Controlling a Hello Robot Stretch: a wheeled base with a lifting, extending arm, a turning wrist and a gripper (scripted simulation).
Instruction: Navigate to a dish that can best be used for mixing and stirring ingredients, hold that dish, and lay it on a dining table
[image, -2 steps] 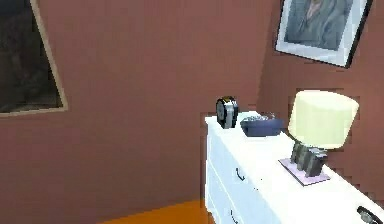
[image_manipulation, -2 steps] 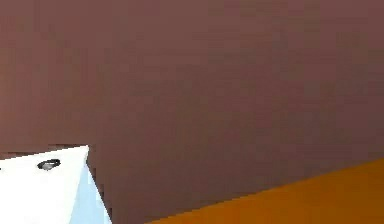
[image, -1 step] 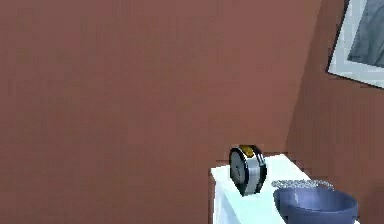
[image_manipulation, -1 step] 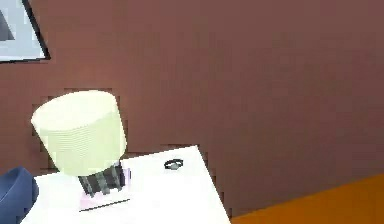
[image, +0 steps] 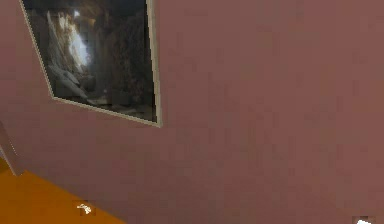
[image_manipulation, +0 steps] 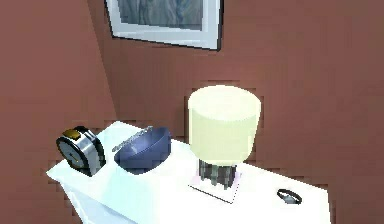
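On the arm side view we find the bowl (image_manipulation: 143, 150), a blue-grey dish on a white top (image_manipulation: 150, 192), between a round clock (image_manipulation: 80, 148) and a lamp (image_manipulation: 224, 125) with a cream shade. Whether the bowl's rim touches the clock we cannot tell. The lamp's shade leaves most of its base in view. Near the top's right end lies a small dark ring-shaped thing (image_manipulation: 289, 196), too small for us to name. The white top is cut off by the bottom edge, and a framed picture (image_manipulation: 165, 20) on the wall by the top edge. Ahead we face a mauve wall with a dark framed painting (image: 95, 55), cut off above, and a pale speck (image: 84, 209) on the orange floor. We cannot tell the gripper's state.
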